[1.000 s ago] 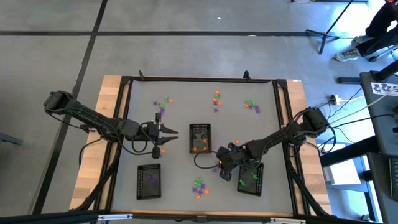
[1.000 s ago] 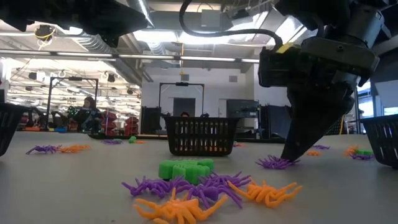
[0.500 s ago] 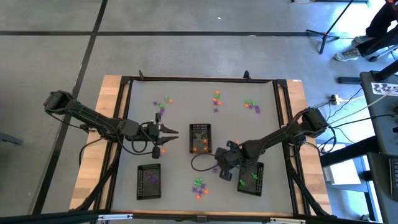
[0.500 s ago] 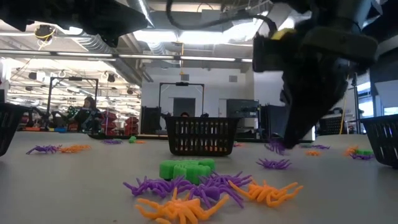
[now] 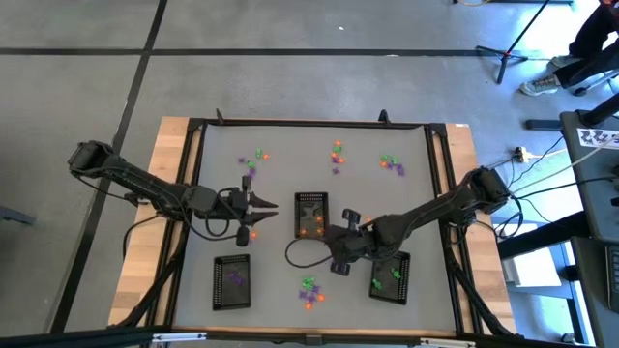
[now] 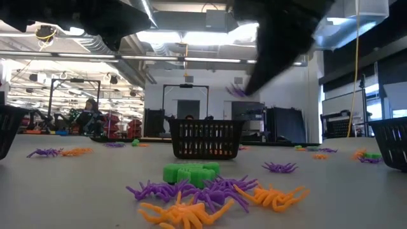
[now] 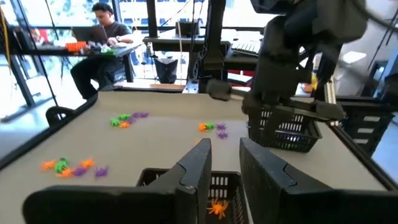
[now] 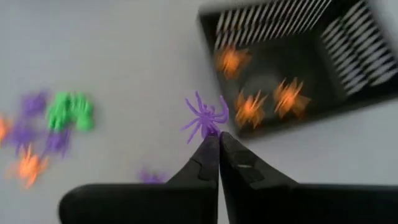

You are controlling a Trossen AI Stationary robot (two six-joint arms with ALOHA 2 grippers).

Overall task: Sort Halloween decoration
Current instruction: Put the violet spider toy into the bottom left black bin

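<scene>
So the right gripper (image 8: 219,144) has its fingers pinched together on a purple spider (image 8: 206,117), holding it up in the air above the table (image 5: 280,174), just beside the middle tray (image 8: 298,56), which already has a few orange spiders (image 8: 249,107) sitting in it. In the low view you can see that same purple spider (image 6: 236,91) dangling up high off the dark fingers, well clear of the tabletop. From above, the right gripper (image 5: 336,249) sits between the middle tray (image 5: 310,214) and the right-hand tray (image 5: 390,275), which has green bits in it. Down front there's a little pile of leftovers (image 6: 210,189), purple and orange spiders plus a green piece, and more trinkets scattered along the far side of the table (image 5: 337,155). The left gripper (image 7: 222,163) hovers near the middle tray's left side with a narrow gap between its fingers, nothing in them. The tray at front left (image 5: 231,281) has some purple ones inside.
</scene>
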